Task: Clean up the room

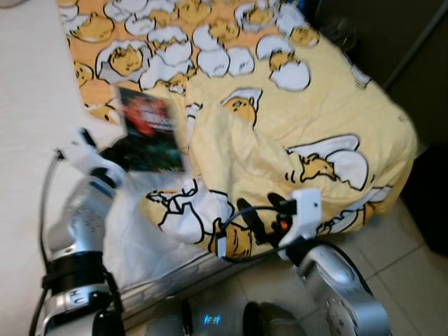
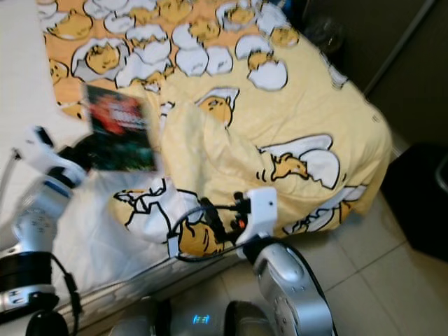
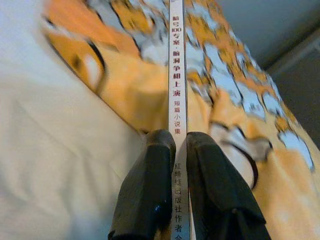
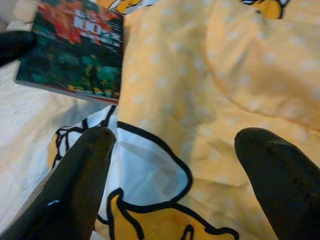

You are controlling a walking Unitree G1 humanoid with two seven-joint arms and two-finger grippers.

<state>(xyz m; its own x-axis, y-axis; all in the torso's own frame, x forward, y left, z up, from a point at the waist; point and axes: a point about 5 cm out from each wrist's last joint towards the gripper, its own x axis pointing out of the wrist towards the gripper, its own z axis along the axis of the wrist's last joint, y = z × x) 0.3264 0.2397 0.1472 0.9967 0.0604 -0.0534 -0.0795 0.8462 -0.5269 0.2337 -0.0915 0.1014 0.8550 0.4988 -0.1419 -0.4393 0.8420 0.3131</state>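
A thin book with a dark red-and-green cover is held up above the bed, my left gripper shut on its left edge. In the left wrist view the two black fingers pinch the book's white spine, which carries Chinese print. The yellow quilt with egg-character prints lies bunched over the bed. My right gripper stands open low over the quilt's front fold; in the right wrist view its fingers are spread wide with the quilt between them and the book beyond.
White sheet covers the bed's left side. The bed's front edge runs just before my body. Pale tiled floor lies at the right, with dark furniture behind the bed's far corner.
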